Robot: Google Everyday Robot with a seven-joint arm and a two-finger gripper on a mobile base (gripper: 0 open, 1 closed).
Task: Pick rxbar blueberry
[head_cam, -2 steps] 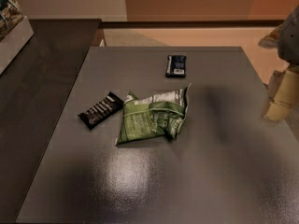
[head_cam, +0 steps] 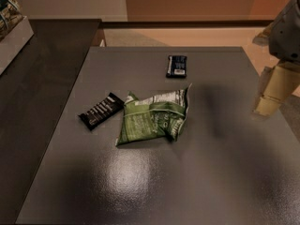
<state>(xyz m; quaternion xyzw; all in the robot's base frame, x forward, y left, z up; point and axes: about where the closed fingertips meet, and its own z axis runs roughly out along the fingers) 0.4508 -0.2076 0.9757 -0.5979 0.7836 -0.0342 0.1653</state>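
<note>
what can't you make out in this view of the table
Camera view only:
- gripper, by the right edge of the table: its upper part is cut off by the frame.
- rxbar blueberry: label print too small to read.
- box at top left: cut by the left edge, contents blurred.

You see a green bag [head_cam: 152,118] on the tabletop [head_cam: 140,191]; a black bar [head_cam: 101,110] lies just left of it.

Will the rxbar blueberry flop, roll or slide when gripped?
The rxbar blueberry lies flat with straight edges, so it probably stays fairly stiff and will not roll. The table looks glossy, so a nudge may slide it. The gripper hangs at the view's right edge, well clear of it.
</note>
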